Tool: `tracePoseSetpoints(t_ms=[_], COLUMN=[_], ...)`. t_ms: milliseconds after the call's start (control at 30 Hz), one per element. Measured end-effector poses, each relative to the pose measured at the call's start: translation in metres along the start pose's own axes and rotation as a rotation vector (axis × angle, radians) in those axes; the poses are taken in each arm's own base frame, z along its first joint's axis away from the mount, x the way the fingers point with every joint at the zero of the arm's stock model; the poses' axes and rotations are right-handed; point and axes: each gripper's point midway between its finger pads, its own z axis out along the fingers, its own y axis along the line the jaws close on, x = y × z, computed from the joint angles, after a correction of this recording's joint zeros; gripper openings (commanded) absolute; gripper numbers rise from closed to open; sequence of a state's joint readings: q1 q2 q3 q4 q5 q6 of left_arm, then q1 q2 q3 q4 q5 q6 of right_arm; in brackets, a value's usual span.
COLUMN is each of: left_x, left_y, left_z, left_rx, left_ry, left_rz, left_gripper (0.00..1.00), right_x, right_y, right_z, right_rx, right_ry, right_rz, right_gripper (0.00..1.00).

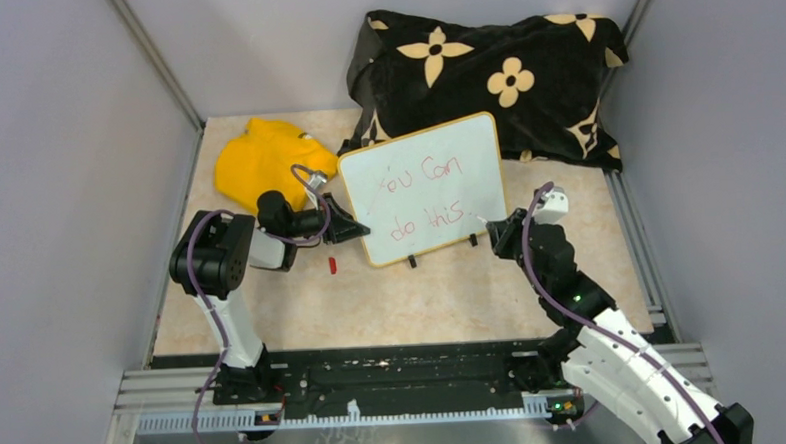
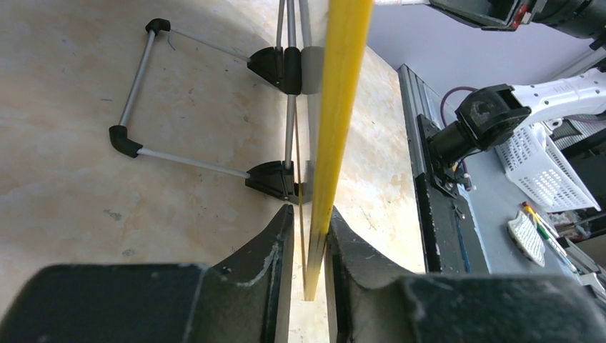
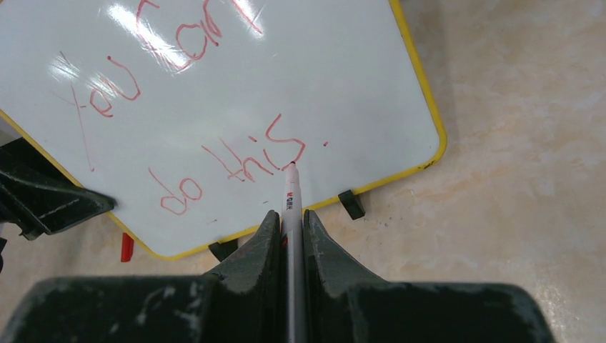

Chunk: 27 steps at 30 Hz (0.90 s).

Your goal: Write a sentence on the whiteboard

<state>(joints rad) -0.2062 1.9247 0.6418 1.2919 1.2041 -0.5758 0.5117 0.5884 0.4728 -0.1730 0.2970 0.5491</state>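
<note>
Right wrist: with my right gripper point(image 3: 289, 220) clamping the marker point(image 3: 291, 194) at the sentence point(image 3: 243, 163) and left gripper point(image 2: 309, 218) pinching the whiteboard point(image 2: 346, 86), overpressure could smear or topple it.

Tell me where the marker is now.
In the right wrist view, the marker is gripped by the right hand, with its tip at the end of the word "this" on the whiteboard.
</note>
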Motion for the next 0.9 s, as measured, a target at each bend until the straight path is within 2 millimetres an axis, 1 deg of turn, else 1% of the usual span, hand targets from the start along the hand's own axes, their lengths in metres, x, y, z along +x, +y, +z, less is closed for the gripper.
tracePoseSetpoints(t_ms=[167, 533, 633, 667, 700, 900], left_x=[0.0005, 0.0012, 0.0012, 0.0012, 0.0014, 0.0025], left_y=[0.0013, 0.003, 0.0034, 0.0035, 0.0036, 0.0048], left_z=[-0.0001, -0.0001, -0.0001, -0.0001, -0.0002, -0.0004], left_rx=[-0.009, -0.021, -0.024, -0.024, -0.025, -0.035], left_ry=[-0.003, -0.008, -0.01, -0.01, -0.01, -0.012], left_rz=[-0.006, -0.013, -0.013, -0.012, -0.013, -0.023], left_gripper=[0.31, 0.43, 0.66, 0.9, 0.98, 0.99], right_x=[0.0025, 0.0029, 0.003, 0.003, 0.0032, 0.0048], right_y=[0.0, 0.0001, 0.0002, 0.0001, 0.0001, -0.0001], right_z=[-0.0004, -0.0004, -0.0004, -0.0004, -0.0003, 0.0003], right_rx=[-0.002, -0.005, -0.005, -0.005, -0.005, -0.005], right_ry=[0.011, 0.013, 0.014, 0.014, 0.015, 0.022], right_rz=[-0.003, -0.01, -0.01, -0.01, -0.011, -0.02], right_gripper=[0.0, 0.0, 0.0, 0.0, 0.0, 0.0])
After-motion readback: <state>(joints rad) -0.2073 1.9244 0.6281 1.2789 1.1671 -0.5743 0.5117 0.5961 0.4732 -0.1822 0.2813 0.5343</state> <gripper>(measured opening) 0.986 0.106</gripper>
